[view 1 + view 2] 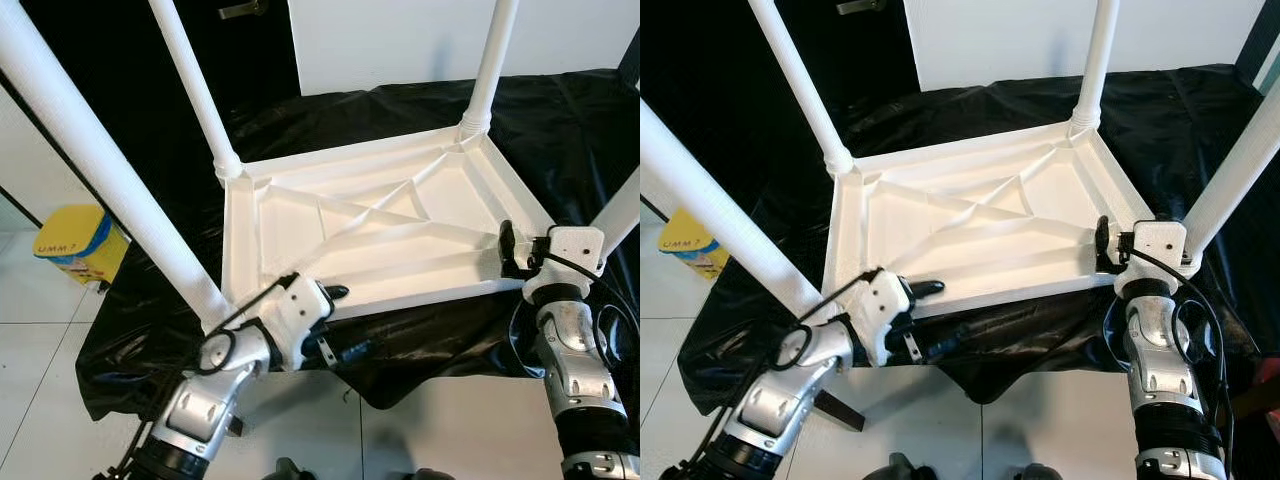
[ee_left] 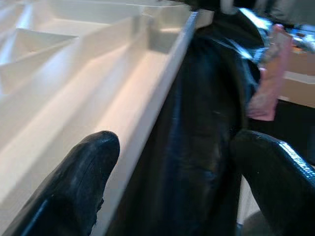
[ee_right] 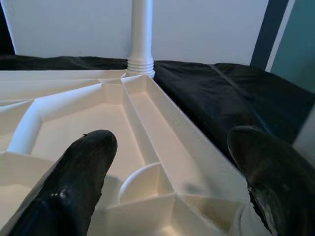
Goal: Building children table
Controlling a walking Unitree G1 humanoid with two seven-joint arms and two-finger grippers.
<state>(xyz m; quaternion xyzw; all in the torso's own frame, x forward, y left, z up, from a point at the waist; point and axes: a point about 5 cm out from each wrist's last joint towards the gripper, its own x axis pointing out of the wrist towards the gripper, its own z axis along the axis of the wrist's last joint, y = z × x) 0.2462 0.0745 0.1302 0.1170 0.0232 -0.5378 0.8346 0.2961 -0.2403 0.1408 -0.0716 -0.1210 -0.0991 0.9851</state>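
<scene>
Straddling the near rim of the upside-down tabletop (image 1: 380,225), we are keeping both end effectors spread open and grasping nothing yet. The tabletop is lying on a black sheet (image 1: 560,130) with four white legs pointing up. The left end effector (image 1: 338,322) is sitting at the near left corner, one finger over the rim and one below it, beside the near left leg (image 1: 100,170). The right end effector (image 1: 1103,243) is opening around the near right corner, just beside the near right leg (image 1: 1240,165).

We are judging the tabletop to be light, stiff moulded plastic, smooth and a little slippery; the thin rim beside the corner sockets looks like the firmest place to take hold, since the ribs stiffen it there. The long legs will likely make it top-heavy to tilt.

The legs' upper ends are cut off, and whatever carries the sheet is hidden. A yellow tub (image 1: 80,243) is standing on the floor at far left. A pink shape in the left wrist view is too blurred to name.
</scene>
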